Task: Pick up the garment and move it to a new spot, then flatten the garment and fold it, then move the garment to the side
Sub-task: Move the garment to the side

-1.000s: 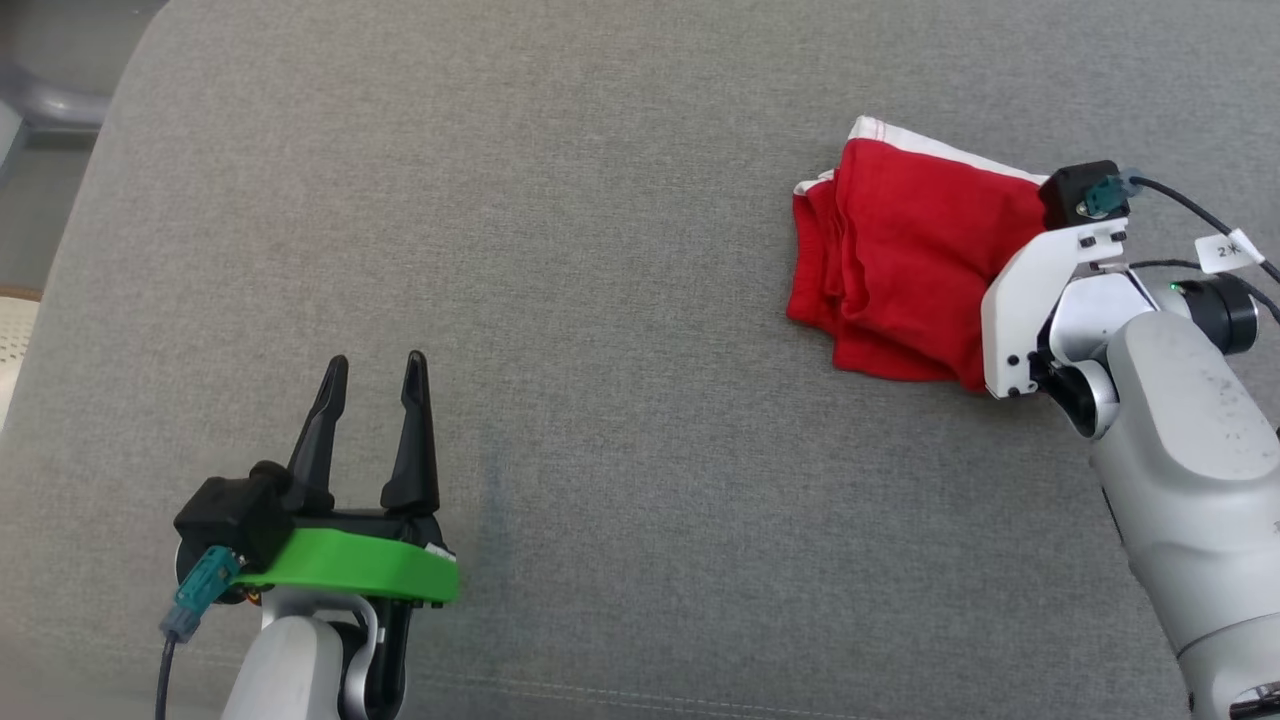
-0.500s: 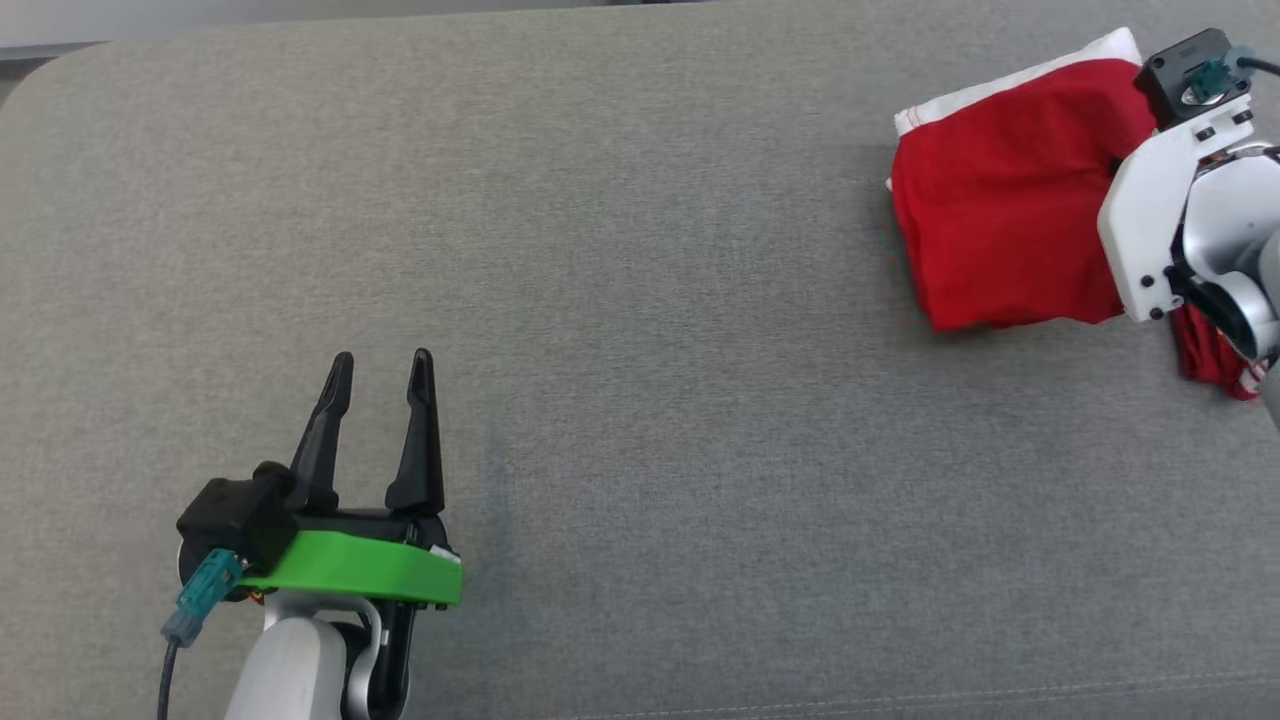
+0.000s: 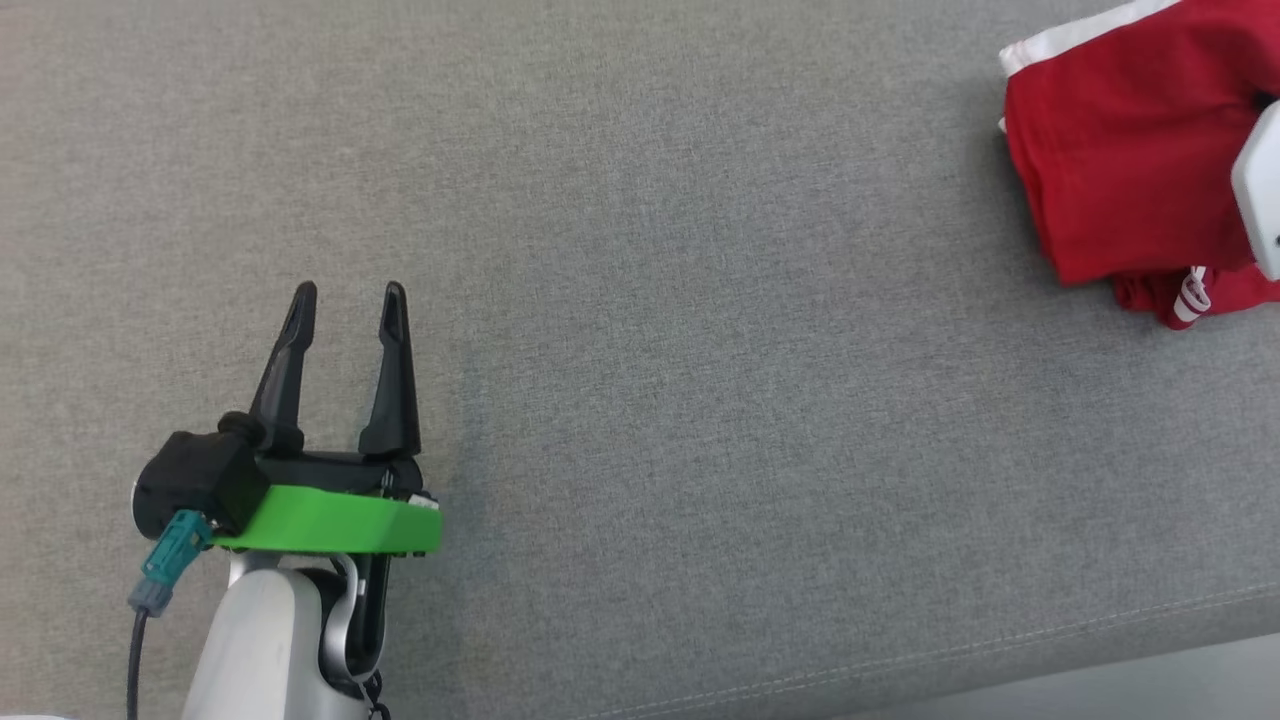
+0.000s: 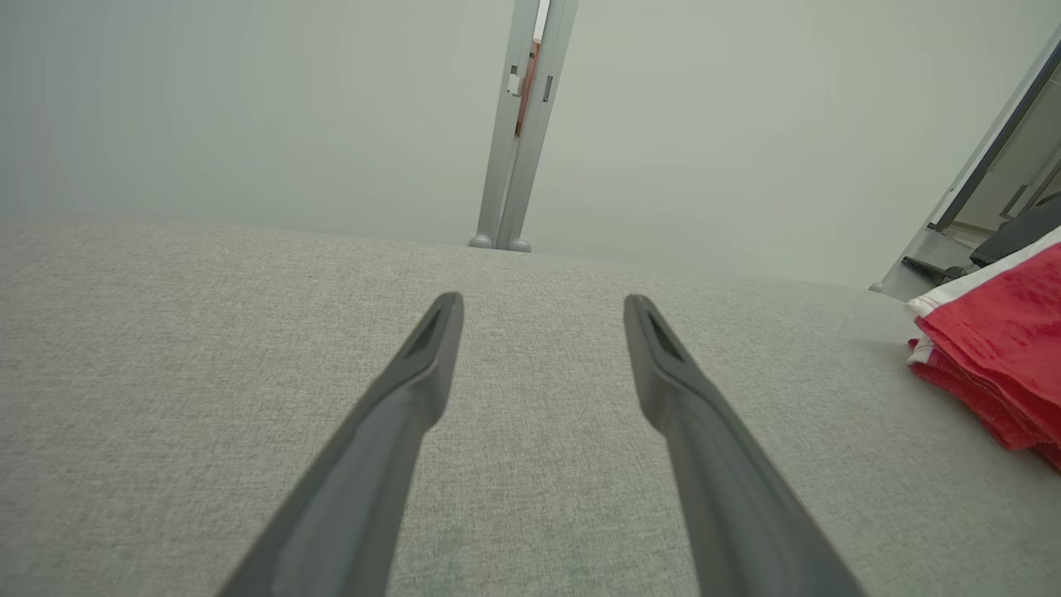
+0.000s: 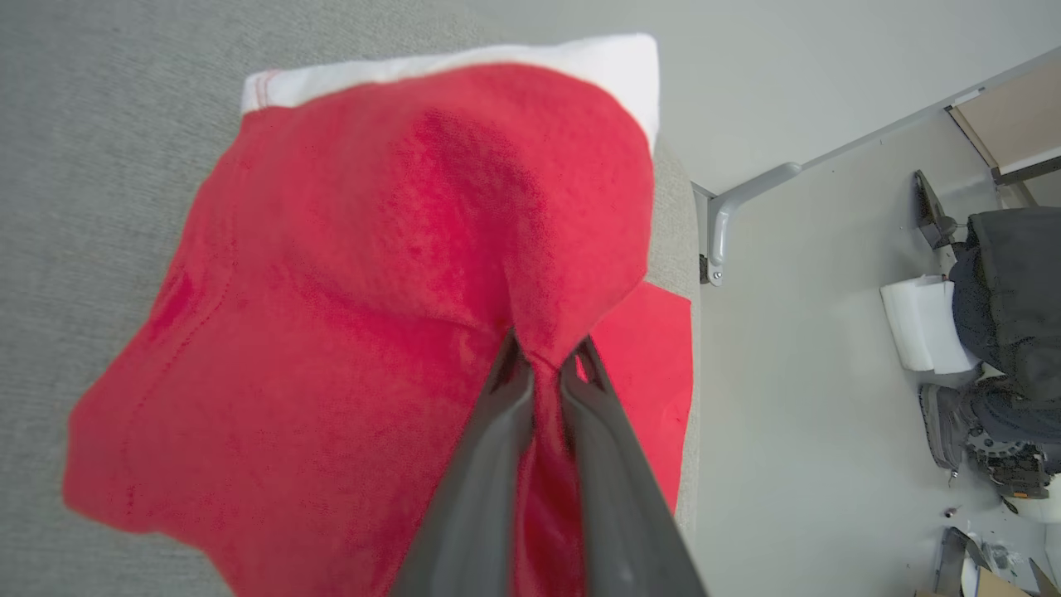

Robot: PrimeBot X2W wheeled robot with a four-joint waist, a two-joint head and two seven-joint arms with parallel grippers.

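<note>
Jaws of the right gripper (image 5: 543, 348) are pressed almost together, pinching a raised ridge of the red garment (image 5: 398, 249) between their tips; the right wrist view shows the cloth gathered into that ridge and spreading away from it in a broad, loosely folded sheet. The garment's white band (image 5: 448, 66) runs along its far edge in that view, and a flatter red layer shows under the right side of the fold, close to the edge of the grey fabric-covered worktop (image 3: 700, 350), with pale floor (image 5: 796, 373) beyond. In the head view the garment (image 3: 1120, 150) sits at the upper right corner, cut off by the frame, with its white band (image 3: 1060, 45) along the top and a smaller bunched layer with a white stripe peeking out below the main fold. A white part of the right arm (image 3: 1262, 190) overlaps the cloth at the frame's edge. The left gripper (image 3: 349, 295) is at the lower left of the head view, well apart from the garment, its jaws spread wide with nothing between them and pointing up the frame over bare fabric. A green collar (image 3: 320, 520) rings its wrist, and a teal connector (image 3: 165, 565) hangs at its left side. From the left wrist view the same spread jaws reach out low over the worktop, and the garment (image 4: 1003, 348) lies at the right edge as a stack of red layers. A stitched seam (image 3: 900, 665) crosses the worktop near the bottom of the head view.
</note>
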